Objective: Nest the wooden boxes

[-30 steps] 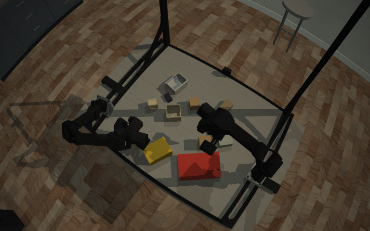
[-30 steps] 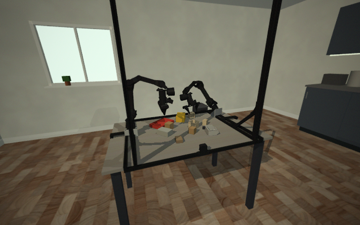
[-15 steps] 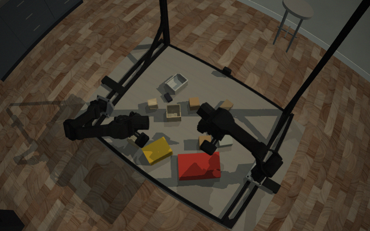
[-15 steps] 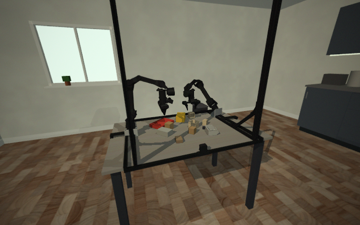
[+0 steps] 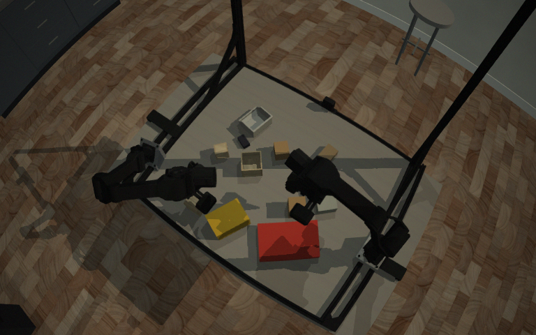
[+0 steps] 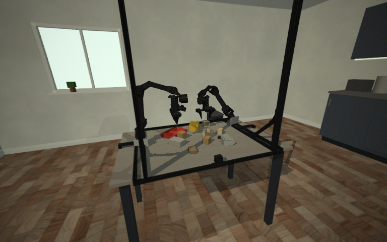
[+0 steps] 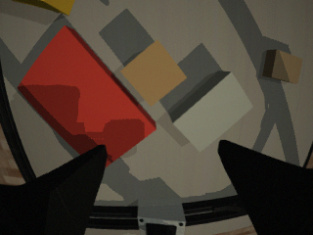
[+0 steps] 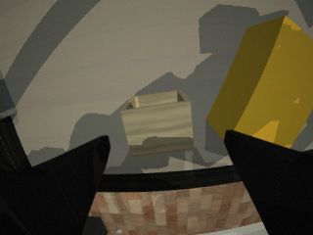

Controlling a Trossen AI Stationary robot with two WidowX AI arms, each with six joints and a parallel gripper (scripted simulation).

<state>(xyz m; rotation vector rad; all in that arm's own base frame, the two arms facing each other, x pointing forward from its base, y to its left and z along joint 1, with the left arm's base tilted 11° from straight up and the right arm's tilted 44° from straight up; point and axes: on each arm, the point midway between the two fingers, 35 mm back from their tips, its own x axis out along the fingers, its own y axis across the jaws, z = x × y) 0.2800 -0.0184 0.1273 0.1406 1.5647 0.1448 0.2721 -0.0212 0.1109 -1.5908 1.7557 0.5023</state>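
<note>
- The left gripper (image 5: 302,189) (image 6: 176,122) (image 7: 163,149) is held high above the table (image 5: 276,94) (image 6: 171,165), with jaws parted and nothing gripped.
- The right gripper (image 5: 189,183) (image 6: 205,117) (image 8: 167,139) is likewise spread wide; no box is held.
- Below it, an open wooden box (image 5: 193,203) (image 6: 205,123) (image 8: 158,127) is seen near the yellow block (image 5: 227,219) (image 6: 194,126) (image 8: 266,83); it appears to be laid on its side.
- The large wooden box (image 5: 251,174) (image 6: 207,132) is stood mouth up near the middle of the table; whether anything is contained in it cannot be told.
- The small wooden box (image 5: 221,150) (image 6: 219,131) is placed near it, separately; its mouth cannot be made out clearly.
- A pale open tray (image 5: 255,120) (image 6: 227,139) is set near a small dark block (image 5: 243,141) (image 6: 218,137).
- A red block (image 5: 288,241) (image 6: 173,132) (image 7: 83,93) is seen beside an orange block (image 6: 181,134) (image 7: 154,72) and near a pale grey block (image 5: 326,205) (image 6: 176,141) (image 7: 212,113).
- The three wooden boxes are left apart, un-nested.
</note>
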